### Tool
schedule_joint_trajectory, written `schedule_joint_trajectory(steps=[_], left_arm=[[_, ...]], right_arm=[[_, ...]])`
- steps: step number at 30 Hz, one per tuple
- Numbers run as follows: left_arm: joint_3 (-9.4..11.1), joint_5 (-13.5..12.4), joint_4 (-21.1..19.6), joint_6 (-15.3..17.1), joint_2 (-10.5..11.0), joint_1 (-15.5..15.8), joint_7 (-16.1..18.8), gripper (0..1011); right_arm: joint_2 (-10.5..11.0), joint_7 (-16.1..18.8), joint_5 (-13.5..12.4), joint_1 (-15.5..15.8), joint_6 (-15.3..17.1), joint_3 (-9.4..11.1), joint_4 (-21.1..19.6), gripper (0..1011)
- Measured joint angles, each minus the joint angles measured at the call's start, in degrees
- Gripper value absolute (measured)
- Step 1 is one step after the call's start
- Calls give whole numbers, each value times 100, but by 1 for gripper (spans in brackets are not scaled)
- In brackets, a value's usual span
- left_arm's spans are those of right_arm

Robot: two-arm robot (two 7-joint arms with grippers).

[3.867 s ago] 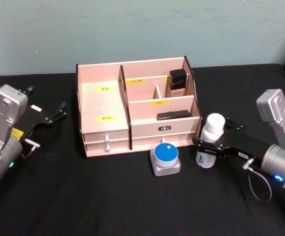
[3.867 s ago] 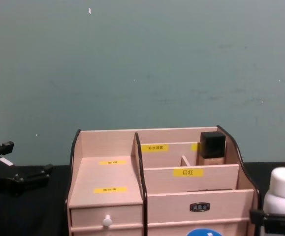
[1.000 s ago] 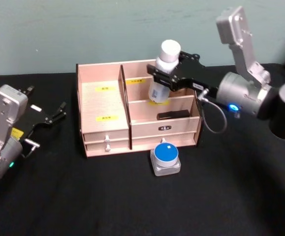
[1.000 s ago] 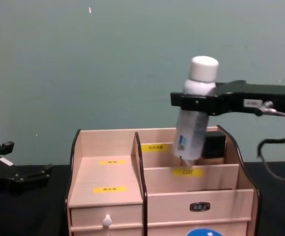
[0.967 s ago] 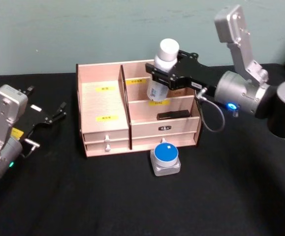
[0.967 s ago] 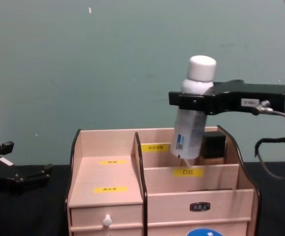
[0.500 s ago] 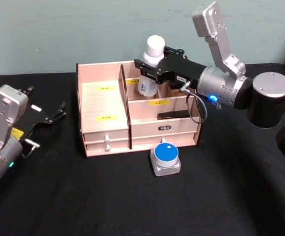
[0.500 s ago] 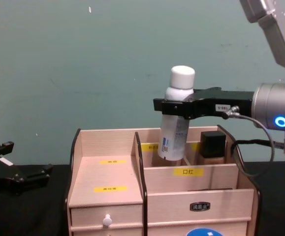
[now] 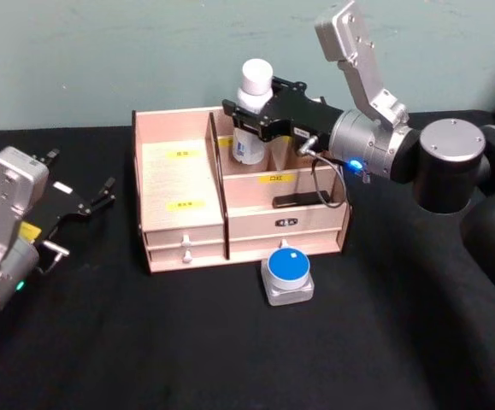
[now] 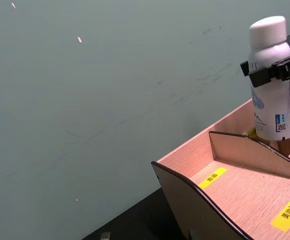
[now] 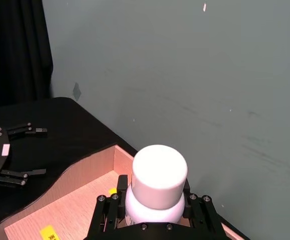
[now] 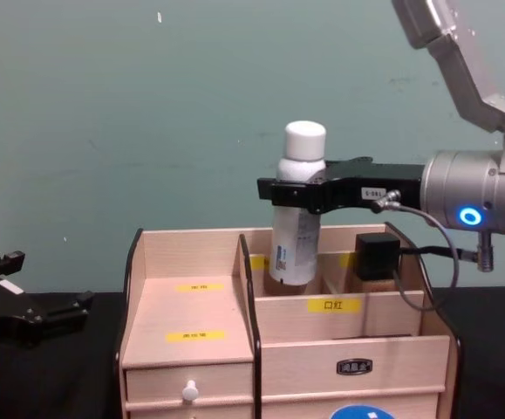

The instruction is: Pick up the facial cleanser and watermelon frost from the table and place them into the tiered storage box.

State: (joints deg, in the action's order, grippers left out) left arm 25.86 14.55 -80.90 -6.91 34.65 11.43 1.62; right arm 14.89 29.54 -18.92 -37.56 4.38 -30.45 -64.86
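Right gripper point(image 9: 250, 124), jaws gripping the facial cleanser point(image 9: 254, 84), partly inside the tiered storage box point(image 9: 179, 224); watermelon frost point(image 9: 287, 268) not yet picked from tabletop point(image 9: 230, 350); left gripper point(image 9: 93, 202) parked, jaws open.

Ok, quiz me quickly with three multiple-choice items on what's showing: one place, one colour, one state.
1. Where is the cleanser?
A. Lying on the table.
B. In the right gripper, over the back of the box.
C. In a drawer.

2. What colour is the lid of the jar?
A. Red.
B. Green.
C. Blue.

3. How is the left gripper?
A. Open, parked off to the left.
B. Shut on the jar.
C. Inside the box.

Answers: B, the cleanser is clamped and hangs at the box's back row. C, the lid in front of the box is plainly blue. A, its fingers are spread with nothing between them.
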Motion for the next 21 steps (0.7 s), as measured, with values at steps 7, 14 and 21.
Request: schedule_joint_trajectory(steps=[7,14,21], left_arm=[[0,0,0,0,0,0,0,1010],[0,0,0,0,0,0,0,1010],[0,0,0,0,0,0,0,1009]], right_arm=[[-97,10,79,-93,-9,-11,223,593],[-156,31,110,-118,7,5,330,593],[-171,61,120,-74,60,8,338,593]])
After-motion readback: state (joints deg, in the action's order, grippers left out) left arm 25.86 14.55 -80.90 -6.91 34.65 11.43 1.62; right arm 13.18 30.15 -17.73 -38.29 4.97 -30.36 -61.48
